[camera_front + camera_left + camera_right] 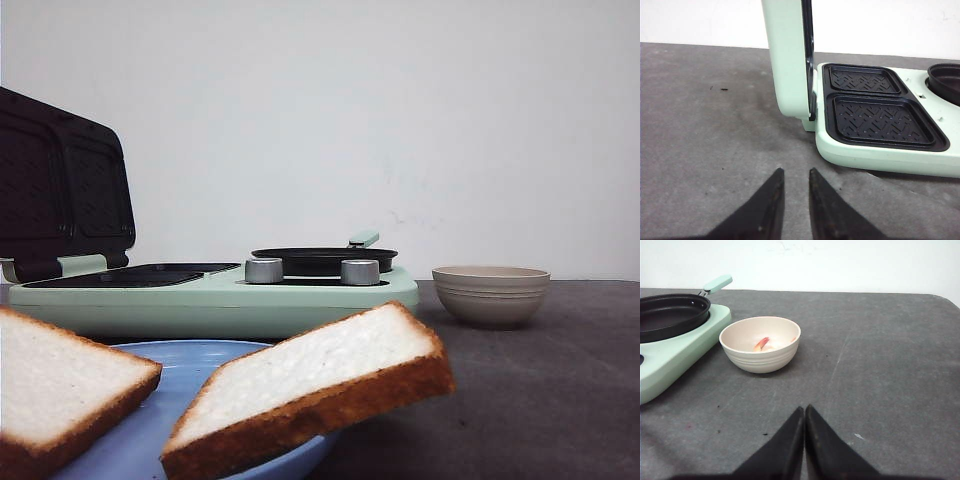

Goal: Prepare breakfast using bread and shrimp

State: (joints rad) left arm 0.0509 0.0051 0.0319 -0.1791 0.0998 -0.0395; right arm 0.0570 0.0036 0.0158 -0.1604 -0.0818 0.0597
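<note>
Two slices of white bread lie on a blue plate (215, 365) close to the front camera, one slice (310, 385) to the right and the other (60, 385) to the left. The pink-red shrimp (761, 344) rests inside a beige bowl (760, 352) (491, 293). My left gripper (796, 171) hovers over bare table beside the sandwich maker, slightly open with nothing between its fingers. My right gripper (804, 408) is shut and empty, on the near side of the bowl. Neither gripper appears in the front view.
A mint-green sandwich maker (215, 295) stands on the left with its lid (62, 185) raised, showing two black grill plates (880, 120). A round black pan (322, 259) with a mint handle (717, 283) sits on its right side. Two silver knobs (263, 270) face the front.
</note>
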